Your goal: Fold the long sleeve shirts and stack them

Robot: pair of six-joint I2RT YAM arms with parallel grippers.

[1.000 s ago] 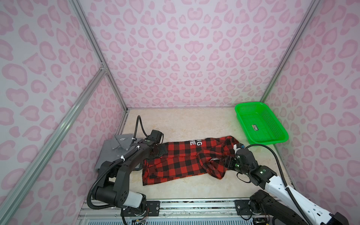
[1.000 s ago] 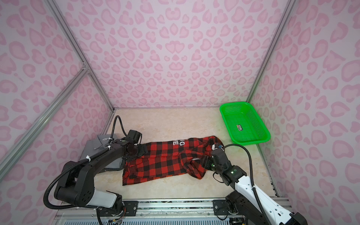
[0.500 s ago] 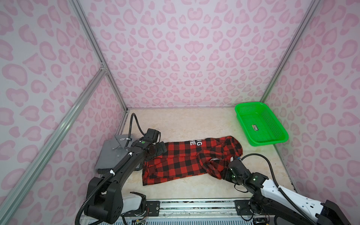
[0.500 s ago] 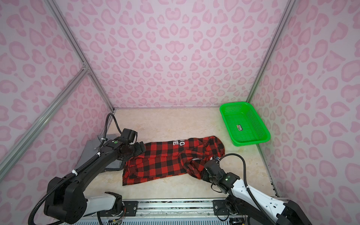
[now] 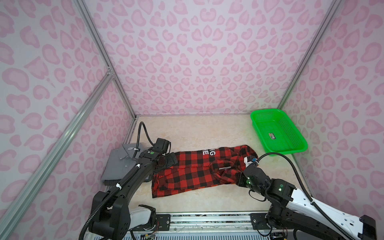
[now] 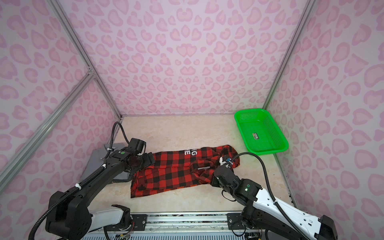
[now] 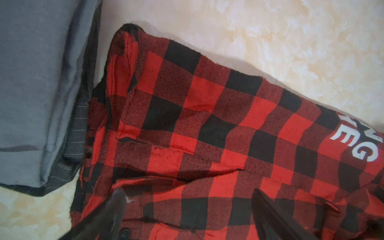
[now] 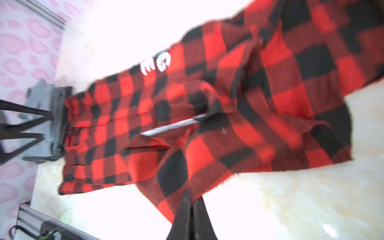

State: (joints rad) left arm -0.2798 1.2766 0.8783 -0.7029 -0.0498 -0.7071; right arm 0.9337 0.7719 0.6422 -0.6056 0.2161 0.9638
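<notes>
**Checked shirt lies across the desk, pinched at its right end**

The red-and-black checked shirt (image 5: 193,172) lies rumpled lengthwise in the middle of the desk (image 5: 207,133). Its left end is just beside the folded grey shirt (image 5: 118,164) by the left wall. The right gripper (image 8: 190,194) has its fingers pressed together on the shirt's near right edge and seems to pinch a thin bit of cloth, though that view is blurred. The left gripper (image 7: 193,212) hovers over the shirt's left end with fingers wide, holding nothing. In my judgement, so shallow a pinch may slip under a pull or catch only one layer, dragging the fold crooked. The left arm, working so close, could also nudge the grey shirt.
</notes>
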